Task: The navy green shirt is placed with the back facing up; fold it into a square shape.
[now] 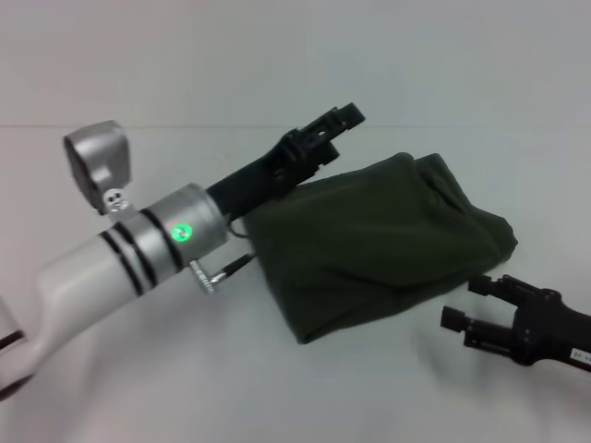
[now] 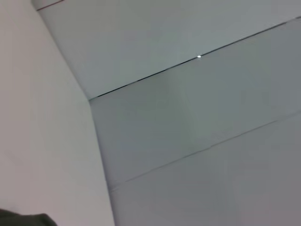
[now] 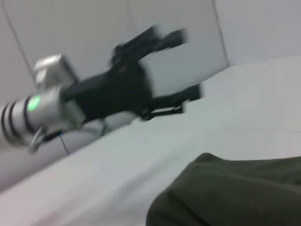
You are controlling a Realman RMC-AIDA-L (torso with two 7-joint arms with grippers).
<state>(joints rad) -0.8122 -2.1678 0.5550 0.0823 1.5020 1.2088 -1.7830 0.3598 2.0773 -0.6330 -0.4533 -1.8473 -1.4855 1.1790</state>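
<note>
The navy green shirt [image 1: 369,240] lies folded into a rumpled, roughly square bundle on the white table, right of centre in the head view. My left gripper [image 1: 340,129] hovers above the bundle's far left corner, open and holding nothing. The right wrist view shows the left gripper [image 3: 188,63] raised in the air with its fingers spread, and the shirt [image 3: 235,193] close in front. My right gripper [image 1: 464,302] sits open just off the shirt's near right edge, apart from the cloth. A sliver of the shirt [image 2: 28,220] shows in the left wrist view.
The white table [image 1: 138,369] spreads all around the bundle. My left arm [image 1: 138,249] stretches diagonally from the near left over the table. Pale walls [image 2: 188,117] stand behind the table.
</note>
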